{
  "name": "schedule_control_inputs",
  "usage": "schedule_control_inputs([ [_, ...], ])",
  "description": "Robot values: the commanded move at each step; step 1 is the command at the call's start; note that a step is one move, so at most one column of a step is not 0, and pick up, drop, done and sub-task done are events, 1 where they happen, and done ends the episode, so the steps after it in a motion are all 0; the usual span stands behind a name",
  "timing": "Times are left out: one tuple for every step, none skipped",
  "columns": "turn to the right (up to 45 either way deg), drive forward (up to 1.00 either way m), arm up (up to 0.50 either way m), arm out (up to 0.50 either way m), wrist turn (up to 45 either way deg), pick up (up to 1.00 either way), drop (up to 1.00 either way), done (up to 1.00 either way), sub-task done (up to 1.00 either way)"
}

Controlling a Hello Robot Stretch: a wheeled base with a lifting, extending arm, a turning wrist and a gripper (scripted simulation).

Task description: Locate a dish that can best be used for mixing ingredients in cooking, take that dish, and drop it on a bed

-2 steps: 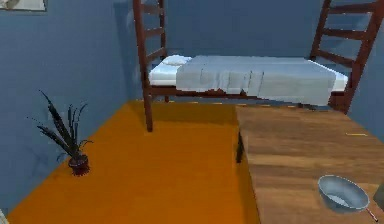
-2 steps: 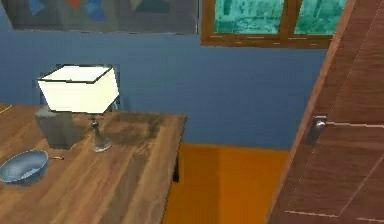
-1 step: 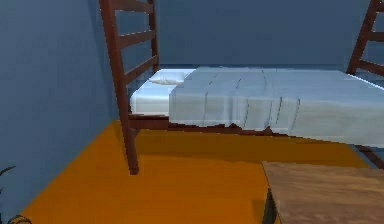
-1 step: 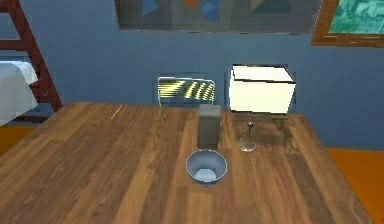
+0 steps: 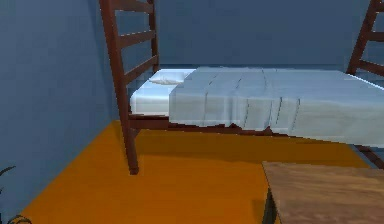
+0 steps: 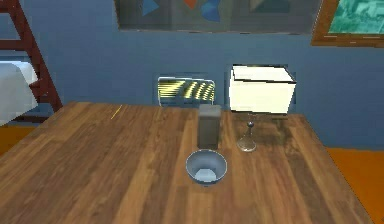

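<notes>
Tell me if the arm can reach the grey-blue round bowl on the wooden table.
Probably yes. The grey-blue round bowl lies on the brown wooden table on the arm's side, with bare tabletop on its near side; the tall grey box stands behind it, out of the way.

Lamp (image 6: pixel 261 92), grey box (image 6: pixel 208 127) on wooden table (image 6: pixel 100 160)

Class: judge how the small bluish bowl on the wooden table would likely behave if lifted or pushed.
The bowl looks rigid and smooth, so it probably keeps its shape but may slip. It sits low and wide on the table, so a push should slide it, not tip it.
</notes>
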Motion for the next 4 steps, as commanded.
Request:
schedule_control_inputs([
  [0.0,0.0,0.32,0.0,0.0,0.0,0.0,0.0,0.0],
  [0.0,0.0,0.0,0.28,0.0,0.0,0.0,0.0,0.0],
  [0.0,0.0,0.0,0.0,45.0,0.0,0.0,0.0,0.0],
  [0.0,0.0,0.0,0.0,45.0,0.0,0.0,0.0,0.0],
])
